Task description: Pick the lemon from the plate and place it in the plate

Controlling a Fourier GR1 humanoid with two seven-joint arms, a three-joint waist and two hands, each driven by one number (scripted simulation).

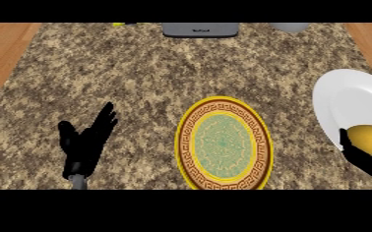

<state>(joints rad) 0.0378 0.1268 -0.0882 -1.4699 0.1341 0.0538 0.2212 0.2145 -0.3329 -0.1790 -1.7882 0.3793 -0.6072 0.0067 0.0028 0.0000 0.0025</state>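
Grey appliance (201,29) and grey pot (291,27) along the counter's (145,69) far edge.

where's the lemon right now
In the head view the lemon is at the far right edge, over the white plate, with the right hand curled around it. The patterned plate lies to its left.

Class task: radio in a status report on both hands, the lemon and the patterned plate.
Left hand open, resting at lower left. Right hand curled round lemon at white plate. Patterned plate bare, nothing in the way.
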